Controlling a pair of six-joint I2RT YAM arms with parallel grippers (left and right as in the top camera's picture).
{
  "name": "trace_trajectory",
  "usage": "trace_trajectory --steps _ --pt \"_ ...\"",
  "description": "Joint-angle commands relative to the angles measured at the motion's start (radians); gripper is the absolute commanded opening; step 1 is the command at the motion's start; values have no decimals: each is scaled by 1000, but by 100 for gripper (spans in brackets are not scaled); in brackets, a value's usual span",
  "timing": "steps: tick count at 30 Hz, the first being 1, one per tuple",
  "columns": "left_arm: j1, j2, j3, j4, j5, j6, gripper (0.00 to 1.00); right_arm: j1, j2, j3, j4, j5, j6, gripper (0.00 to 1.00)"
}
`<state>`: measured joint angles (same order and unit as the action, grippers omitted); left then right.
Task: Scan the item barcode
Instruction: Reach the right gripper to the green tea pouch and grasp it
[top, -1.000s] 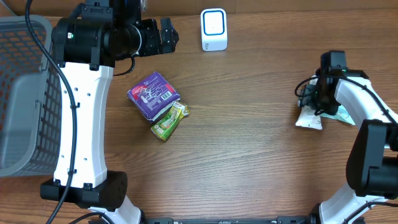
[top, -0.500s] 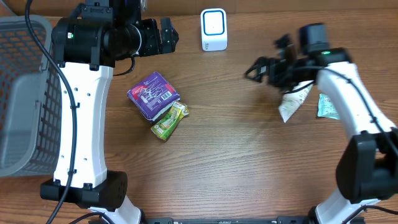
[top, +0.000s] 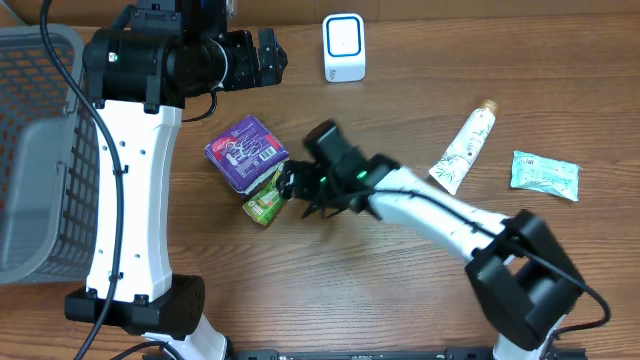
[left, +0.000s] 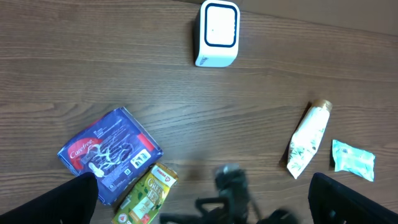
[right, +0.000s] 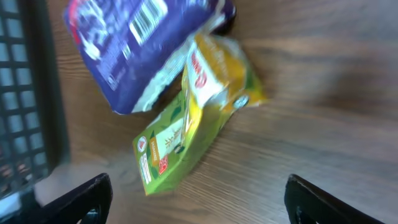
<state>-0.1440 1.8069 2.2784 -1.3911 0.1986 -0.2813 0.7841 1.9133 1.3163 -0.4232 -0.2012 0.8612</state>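
A grey mesh basket (top: 35, 90) fills the left edge of the overhead frame. Left of centre lies a purple packet (top: 247, 152), tilted, with white print and a barcode facing up. Toward the right, a white tube (top: 463, 148) with a leafy pattern lies on a slant, its tan cap toward the upper right. A pale teal sachet (top: 545, 173) lies flat near it, further right and apart from it. All rest on a brown wood-grain table (top: 400, 290).

Purple packet (top: 245, 152), green-yellow pouch (top: 268, 197), white-blue scanner (top: 344, 47), teal sachet (top: 545, 173)
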Motion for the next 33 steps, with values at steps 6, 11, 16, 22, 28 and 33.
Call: trace_trajectory --steps 6,11,16,22,28,33 --pt "-7 4 -2 4 4 12 100 73 169 -3 183 185 109 76" --pt "-7 4 -2 4 4 12 100 66 176 1 130 182 105 44" --pt "-7 4 -2 4 4 12 100 6 138 2 42 128 -12 24" --pt "-7 4 -2 4 4 12 99 -167 -16 3 -120 -39 -466 5" --pt "-7 4 -2 4 4 12 100 -293 -63 3 -366 25 -820 4" --pt "-7 4 -2 4 4 12 100 -308 -63 3 -401 90 -843 4"
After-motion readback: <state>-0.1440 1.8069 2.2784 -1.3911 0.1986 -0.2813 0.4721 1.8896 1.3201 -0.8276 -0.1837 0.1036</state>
